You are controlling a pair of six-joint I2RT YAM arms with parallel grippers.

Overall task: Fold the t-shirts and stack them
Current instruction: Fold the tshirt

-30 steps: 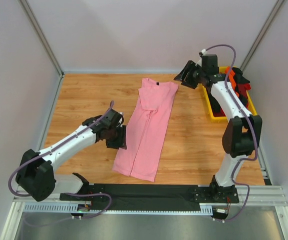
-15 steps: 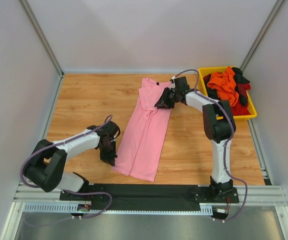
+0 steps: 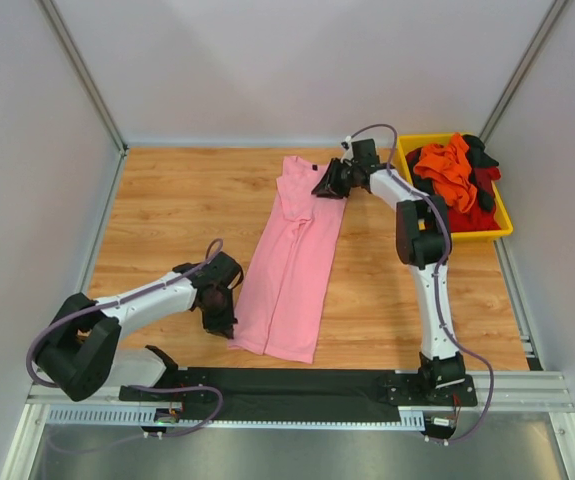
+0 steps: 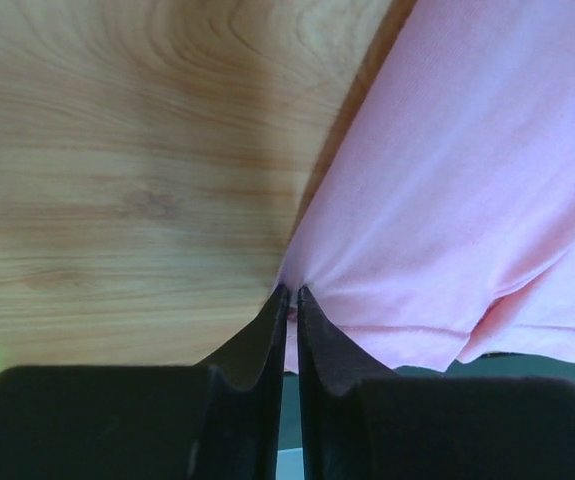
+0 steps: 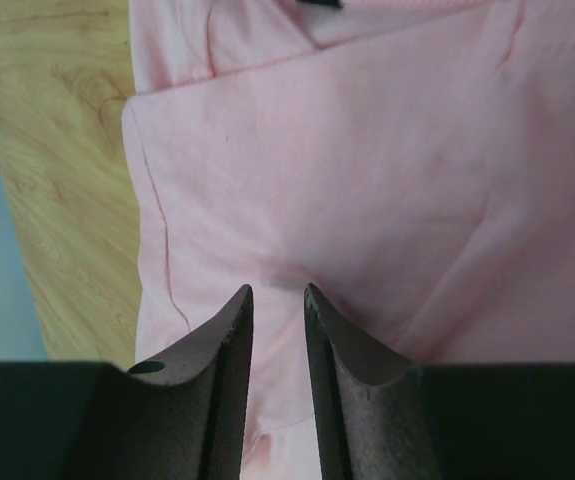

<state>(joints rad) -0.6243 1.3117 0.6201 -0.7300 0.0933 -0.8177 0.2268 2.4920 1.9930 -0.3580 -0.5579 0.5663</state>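
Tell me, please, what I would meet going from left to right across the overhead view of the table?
left claw → pink t-shirt → yellow bin. The right claw overlaps the t-shirt, so I have left it out.

T-shirt point(image 3: 292, 260) mid-table point(image 3: 167, 200); bin point(image 3: 472, 236) far right.
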